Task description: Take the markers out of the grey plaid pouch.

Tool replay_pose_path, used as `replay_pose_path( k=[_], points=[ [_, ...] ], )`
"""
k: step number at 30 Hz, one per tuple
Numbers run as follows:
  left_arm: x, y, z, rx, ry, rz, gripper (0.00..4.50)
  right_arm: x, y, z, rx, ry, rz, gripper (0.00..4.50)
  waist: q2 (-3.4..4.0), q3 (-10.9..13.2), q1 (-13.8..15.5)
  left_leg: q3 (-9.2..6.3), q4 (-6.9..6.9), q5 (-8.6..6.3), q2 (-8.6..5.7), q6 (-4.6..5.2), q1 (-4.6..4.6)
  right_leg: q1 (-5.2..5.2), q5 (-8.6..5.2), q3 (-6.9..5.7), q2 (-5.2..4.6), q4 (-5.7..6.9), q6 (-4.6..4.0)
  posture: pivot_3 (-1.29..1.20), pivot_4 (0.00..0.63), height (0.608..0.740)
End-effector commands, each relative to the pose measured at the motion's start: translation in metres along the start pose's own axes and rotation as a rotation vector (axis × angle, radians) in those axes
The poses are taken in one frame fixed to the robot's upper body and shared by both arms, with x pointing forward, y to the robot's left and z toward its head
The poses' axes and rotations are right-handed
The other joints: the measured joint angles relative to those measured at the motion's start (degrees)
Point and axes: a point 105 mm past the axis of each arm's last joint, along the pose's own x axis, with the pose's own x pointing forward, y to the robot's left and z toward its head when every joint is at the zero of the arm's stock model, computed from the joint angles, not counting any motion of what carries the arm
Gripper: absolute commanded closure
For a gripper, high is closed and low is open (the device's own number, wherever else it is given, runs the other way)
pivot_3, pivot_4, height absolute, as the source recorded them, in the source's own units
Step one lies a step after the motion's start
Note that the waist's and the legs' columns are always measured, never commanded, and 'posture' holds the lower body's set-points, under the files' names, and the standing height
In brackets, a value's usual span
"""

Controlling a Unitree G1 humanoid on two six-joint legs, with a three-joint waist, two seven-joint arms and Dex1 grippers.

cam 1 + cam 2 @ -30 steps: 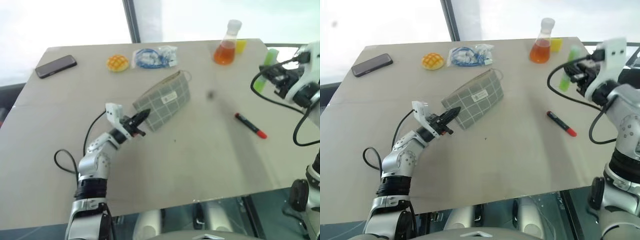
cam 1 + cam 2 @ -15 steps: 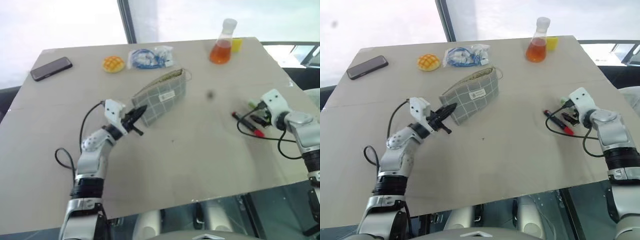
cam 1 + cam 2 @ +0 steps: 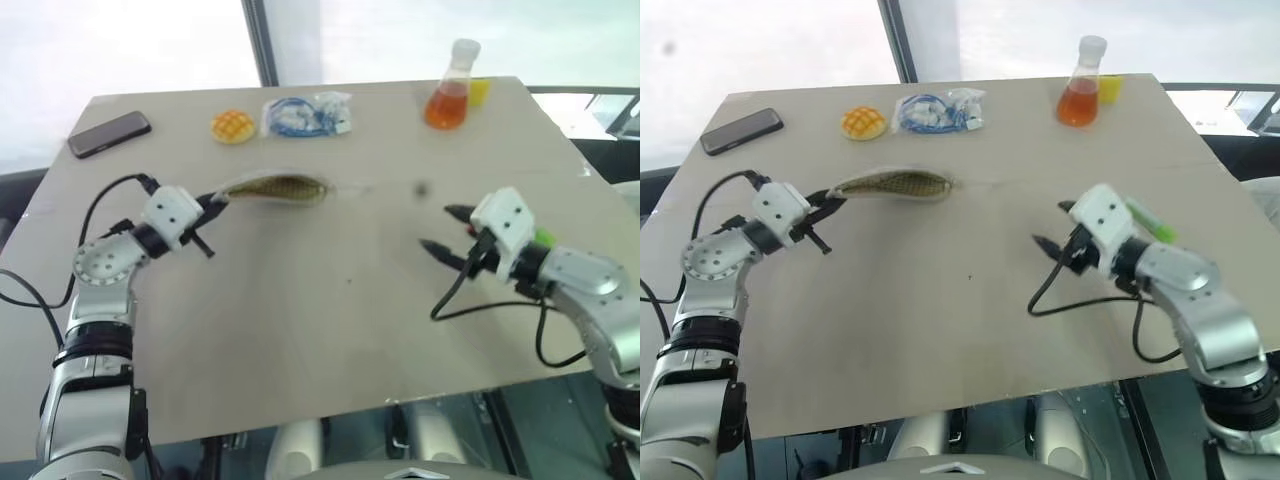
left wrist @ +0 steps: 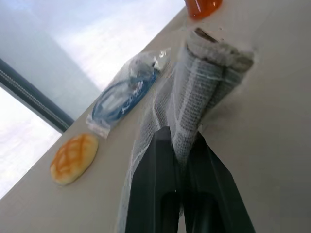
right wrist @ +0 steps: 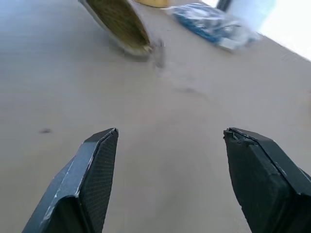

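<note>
With left gripper pinched on grey plaid pouch, steady it while empty, wide-open right gripper is well away from the mouth, seemingly empty

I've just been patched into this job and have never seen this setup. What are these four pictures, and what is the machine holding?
It is a two-armed robot at a table. The two wide pictures come from cameras on its head, looking down over both arms. The two close pictures come from cameras on its wrists, looking along each tool's black fingers.

The left tool is shut on one end of the grey plaid pouch, whose yellowish lining faces the head cameras. The right tool is open and holds nothing. A green marker lies beside the right arm.

At the far edge lie a phone, a small bun, a clear bag with blue cable and a flask of orange liquid.
</note>
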Motion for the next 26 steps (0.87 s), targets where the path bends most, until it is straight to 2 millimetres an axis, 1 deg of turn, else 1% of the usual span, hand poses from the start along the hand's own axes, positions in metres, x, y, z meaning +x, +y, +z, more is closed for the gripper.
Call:
replay_pose_path(
  k=[1,2,3,4,5,6,7,9,12,13,15,17,18,20,21,23,24,26],
  points=[
    [0.004,0.006,0.003,-0.031,-0.03,-0.032,3.57,0.002,0.003,-0.002,-0.037,-0.009,-0.04,0.87,-0.01,0.0,0.2,0.0,0.05,0.0,-0.01,0.0,-0.02,0.0,0.0,0.0,0.0,0.03,0.0,0.0,0.15,0.74],
    [0.004,0.012,0.006,-0.052,-0.044,-0.024,3.04,0.002,0.001,-0.009,-0.089,0.016,-0.07,0.87,-0.05,0.0,0.3,-0.02,0.07,0.0,-0.01,0.0,-0.04,0.0,0.0,0.0,0.0,0.03,0.0,0.0,0.15,0.74],
    [0.004,0.015,0.01,-0.084,-0.059,-0.029,2.66,0.001,-0.001,-0.014,-0.117,0.032,-0.098,0.87,-0.13,0.0,0.3,-0.03,0.07,0.0,-0.01,0.0,-0.05,0.0,0.0,0.0,0.0,0.03,0.0,0.0,0.15,0.74],
    [0.001,0.016,0.014,-0.128,-0.083,-0.048,2.01,-0.002,-0.001,-0.017,-0.102,0.029,-0.121,0.87,-0.17,0.0,0.3,-0.08,0.08,0.0,-0.02,0.0,-0.09,0.0,0.0,-0.02,0.0,0.03,0.0,0.0,0.15,0.74],
    [-0.002,0.015,0.019,-0.159,-0.104,-0.07,1.66,-0.006,-0.001,-0.019,-0.069,0.022,-0.142,0.87,-0.17,0.0,0.2,-0.08,0.08,0.0,-0.02,0.0,-0.1,0.0,0.0,-0.03,0.0,0.03,0.0,0.0,0.15,0.74],
    [-0.006,0.011,0.023,-0.201,-0.12,-0.101,1.15,-0.012,0.0,-0.022,-0.039,0.022,-0.161,0.34,-0.17,0.0,0.1,-0.06,0.08,0.0,-0.02,0.0,-0.09,0.0,0.01,0.0,0.0,0.05,-0.01,0.0,0.15,0.74],
    [-0.013,0.003,0.025,-0.254,-0.12,-0.148,1.11,-0.019,0.002,-0.028,-0.029,0.043,-0.166,0.12,-0.17,0.0,0.0,-0.07,0.07,0.0,-0.01,0.0,-0.08,-0.01,0.03,0.0,0.01,0.06,-0.02,0.0,0.15,0.74],
    [-0.029,-0.019,0.029,-0.325,-0.095,-0.237,1.11,-0.037,0.006,-0.042,-0.013,0.093,-0.184,0.04,-0.12,-0.1,-0.7,-0.02,-0.05,0.0,0.0,-0.04,0.0,-0.02,0.08,0.13,0.02,0.11,-0.11,0.0,0.15,0.74],
    [-0.047,-0.044,0.045,-0.46,-0.095,-0.273,1.11,-0.072,0.009,-0.062,0.003,0.19,-0.226,0.04,-0.13,0.0,-1.3,-0.02,-0.15,-0.04,0.0,-0.11,0.07,-0.04,0.0,0.18,0.02,0.16,-0.02,0.0,0.15,0.74],
    [-0.05,-0.05,0.05,-0.498,-0.096,-0.27,1.11,-0.082,0.01,-0.067,0.003,0.215,-0.23,0.04,-0.12,0.0,-1.3,-0.04,-0.12,-0.05,0.01,-0.09,-0.02,-0.11,-0.01,0.13,0.02,0.18,0.0,0.0,0.15,0.74],
    [-0.056,-0.064,0.058,-0.555,-0.08,-0.267,1.11,-0.102,0.012,-0.077,0.014,0.256,-0.24,0.04,-0.12,0.0,-1.0,-0.13,-0.12,-0.07,0.03,-0.09,0.1,0.02,-0.16,0.1,-0.01,0.16,0.2,0.0,0.15,0.74],
    [-0.062,-0.082,0.058,-0.61,-0.039,-0.261,1.11,-0.126,0.015,-0.086,0.045,0.294,-0.256,0.04,-0.1,0.0,-0.7,-0.21,-0.11,-0.07,0.04,-0.1,0.19,0.11,-0.31,0.04,-0.02,0.1,0.02,0.0,0.15,0.74],
    [-0.066,-0.09,0.056,-0.615,-0.009,-0.265,1.11,-0.136,0.016,-0.088,0.055,0.307,-0.26,0.04,-0.05,0.0,-0.6,-0.29,-0.07,-0.07,0.05,-0.11,0.38,0.25,-0.31,0.11,-0.03,0.13,0.0,0.0,0.15,0.74],
    [-0.07,-0.099,0.054,-0.632,0.027,-0.266,1.11,-0.146,0.016,-0.089,0.052,0.317,-0.268,0.04,0.16,0.1,-0.6,-0.32,-0.08,-0.24,0.08,-0.4,1.01,0.68,-0.31,0.22,-0.13,0.13,-0.02,0.0,0.15,0.74],
    [-0.072,-0.102,0.053,-0.638,0.037,-0.266,1.11,-0.148,0.014,-0.089,0.054,0.315,-0.276,0.04,0.19,0.1,-0.7,-0.33,-0.09,-0.26,0.13,-0.43,1.14,0.78,-0.31,0.25,-0.19,0.12,-0.02,0.0,0.15,0.74],
    [-0.076,-0.106,0.051,-0.647,0.058,-0.275,1.11,-0.15,0.011,-0.088,0.048,0.31,-0.281,0.04,0.38,0.2,-1.1,-0.39,-0.09,-0.27,0.25,-0.44,1.1,0.73,-0.32,0.21,-0.22,-0.05,-0.02,0.0,0.15,0.74],
    [-0.077,-0.108,0.051,-0.647,0.066,-0.279,1.11,-0.15,0.01,-0.088,0.045,0.306,-0.282,0.04,0.42,0.2,-1.2,-0.46,-0.11,-0.27,0.42,-0.44,0.99,0.71,-0.32,0.06,-0.3,-0.37,-0.02,0.0,0.15,0.74],
    [-0.08,-0.109,0.048,-0.642,0.084,-0.283,1.11,-0.148,0.009,-0.087,0.04,0.298,-0.282,0.04,0.44,0.2,-1.3,-0.44,-0.11,-0.27,0.42,-0.44,0.91,0.59,-0.32,-0.02,-0.43,-0.42,-0.02,0.0,0.15,0.74]
  ],
)
